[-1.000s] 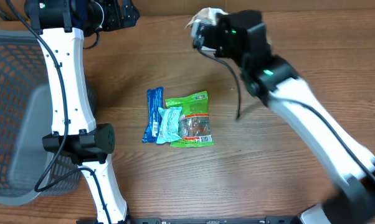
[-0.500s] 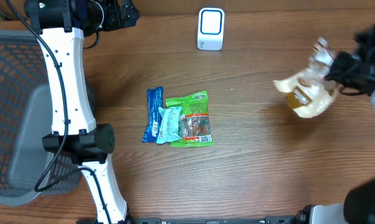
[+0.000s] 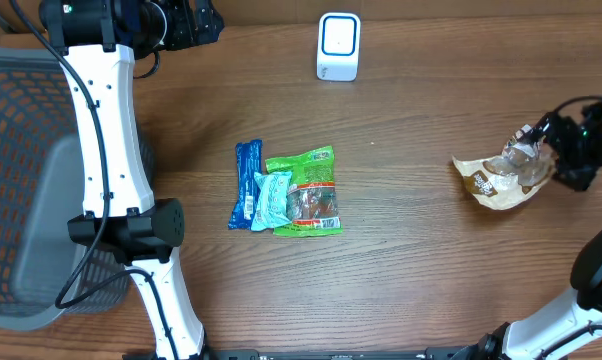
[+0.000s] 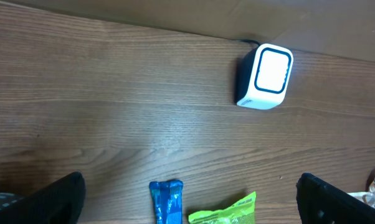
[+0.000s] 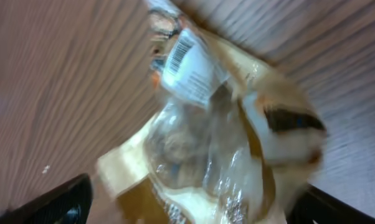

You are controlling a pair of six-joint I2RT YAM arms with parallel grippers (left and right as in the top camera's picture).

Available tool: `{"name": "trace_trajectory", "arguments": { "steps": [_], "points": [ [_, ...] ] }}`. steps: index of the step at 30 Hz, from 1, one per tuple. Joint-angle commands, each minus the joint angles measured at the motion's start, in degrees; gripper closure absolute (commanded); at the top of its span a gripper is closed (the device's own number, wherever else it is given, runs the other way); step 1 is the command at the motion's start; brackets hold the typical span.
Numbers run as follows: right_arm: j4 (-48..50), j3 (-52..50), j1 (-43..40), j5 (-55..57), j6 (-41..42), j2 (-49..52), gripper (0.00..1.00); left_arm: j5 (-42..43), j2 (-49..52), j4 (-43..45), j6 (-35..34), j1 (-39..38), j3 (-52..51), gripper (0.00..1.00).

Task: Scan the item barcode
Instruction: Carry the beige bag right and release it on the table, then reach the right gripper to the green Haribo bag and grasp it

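Note:
The white barcode scanner (image 3: 338, 46) stands at the table's far edge and also shows in the left wrist view (image 4: 265, 76). A tan snack bag (image 3: 501, 177) is dropping toward the table at the right. Its white barcode label and clear window (image 5: 218, 143) face the right wrist camera. My right gripper (image 3: 553, 155) is at the bag's right end. It stands open (image 5: 200, 208), the fingers spread wide on either side of the bag. My left gripper (image 3: 186, 22) hangs open at the far left, high over the table (image 4: 190, 202), with nothing between its fingers.
A blue bar (image 3: 246, 183), a light-blue packet (image 3: 272, 198) and a green bag (image 3: 306, 192) lie together mid-table. A grey mesh basket (image 3: 21, 180) stands at the left edge. The left arm's white links run down the left side.
The right arm swung the tan bag from the scanner to the table's right side, lowered it toward the wood and opened its jaws. The left arm has not moved.

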Motion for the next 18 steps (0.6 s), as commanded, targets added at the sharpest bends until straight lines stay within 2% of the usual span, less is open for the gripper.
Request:
{"name": "trace_trajectory", "arguments": {
  "steps": [1, 5, 6, 9, 13, 18],
  "points": [
    [-4.5, 11.1, 5.1, -3.6, -2.9, -1.4, 0.04, 0.4, -0.9, 0.2, -0.3, -0.1, 0.8, 0.0],
    [-3.3, 15.2, 16.2, -8.6, -11.6, -1.3, 0.05, 0.4, -0.9, 0.2, -0.3, -0.1, 0.8, 0.0],
    [-2.7, 15.1, 17.8, -8.0, -12.8, -1.3, 0.05, 0.4, -0.9, 0.2, -0.3, -0.1, 0.8, 0.0],
    [1.5, 13.7, 29.6, -3.0, -21.5, 1.0, 0.01, 0.4, -0.9, 0.2, -0.3, -0.1, 0.8, 0.0],
    [2.7, 13.6, 35.8, 2.4, -25.7, 4.3, 0.0, 0.4, -0.9, 0.2, -0.3, -0.1, 0.8, 0.0],
    [7.1, 13.6, 35.7, -9.4, -33.6, 7.3, 0.0, 0.4, -0.9, 0.2, -0.3, -0.1, 0.8, 0.0]
  ]
}}
